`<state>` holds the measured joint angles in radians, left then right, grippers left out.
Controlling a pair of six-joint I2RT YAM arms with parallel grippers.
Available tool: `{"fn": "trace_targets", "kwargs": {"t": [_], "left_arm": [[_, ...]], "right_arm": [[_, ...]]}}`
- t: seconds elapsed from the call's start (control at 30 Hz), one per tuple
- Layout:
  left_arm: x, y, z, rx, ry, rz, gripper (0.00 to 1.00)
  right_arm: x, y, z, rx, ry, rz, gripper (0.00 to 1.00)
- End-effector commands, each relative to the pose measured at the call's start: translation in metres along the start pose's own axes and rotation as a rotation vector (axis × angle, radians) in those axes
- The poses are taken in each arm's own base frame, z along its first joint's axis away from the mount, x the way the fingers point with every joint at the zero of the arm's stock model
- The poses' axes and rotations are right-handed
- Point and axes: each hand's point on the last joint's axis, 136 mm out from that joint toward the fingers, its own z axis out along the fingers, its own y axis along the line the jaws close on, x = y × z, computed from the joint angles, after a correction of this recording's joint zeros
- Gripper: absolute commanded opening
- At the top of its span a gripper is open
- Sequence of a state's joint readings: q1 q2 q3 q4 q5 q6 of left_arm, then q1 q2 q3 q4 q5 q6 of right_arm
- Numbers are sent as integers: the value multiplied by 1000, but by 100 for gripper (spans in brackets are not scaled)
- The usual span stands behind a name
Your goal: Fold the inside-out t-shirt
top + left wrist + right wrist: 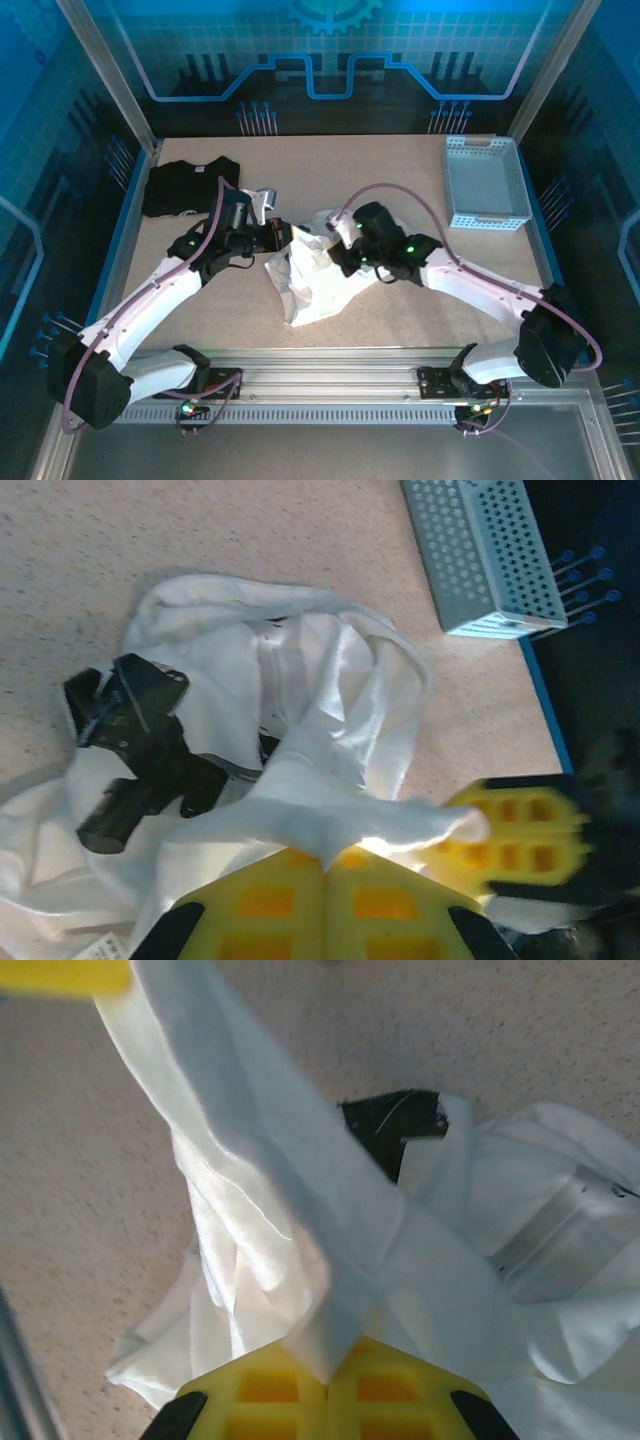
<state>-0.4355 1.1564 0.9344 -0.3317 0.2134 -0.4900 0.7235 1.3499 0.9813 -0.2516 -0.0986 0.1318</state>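
Grey basket [480, 550] cut by top edge, label [106, 944] on inside-out t-shirt [330, 680] too small to read

A black folded fabric t-shirt [188, 185] lay at the far left corner of the beige speckled table [400, 165]. A pale blue-grey perforated plastic basket [486, 218] stood upright at the far right, well apart from it.

Table [380, 160]: inside-out t-shirt [310, 288], black t-shirt [185, 187], basket [487, 219].
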Motion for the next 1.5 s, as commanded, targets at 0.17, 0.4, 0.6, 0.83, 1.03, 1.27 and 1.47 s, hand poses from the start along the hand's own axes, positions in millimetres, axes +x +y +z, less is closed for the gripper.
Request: {"fn": "trace_targets", "kwargs": {"t": [0.17,0.4,0.6,0.83,1.03,1.27,1.47], "left_arm": [[-37,47,41,-253,-74,45,7],[-21,49,36,-229,-37,-21,36],[24,23,16,-73,6,-118,58],[55,29,38,-43,74,-197,60],[47,36,67,-49,74,-194,61],[51,22,100,73,132,-216,52],[35,-16,94,311,72,-132,1]], "right_arm": [[-33,20,-15,-311,-120,229,0],[-35,1,2,-295,-112,360,0],[-37,-3,9,-299,-124,397,0],[-36,-6,4,-277,-139,398,0],[-29,-7,-3,-262,-140,392,0],[-17,-14,-9,-239,-140,406,0],[-5,-32,-18,-183,-118,428,0]]}}
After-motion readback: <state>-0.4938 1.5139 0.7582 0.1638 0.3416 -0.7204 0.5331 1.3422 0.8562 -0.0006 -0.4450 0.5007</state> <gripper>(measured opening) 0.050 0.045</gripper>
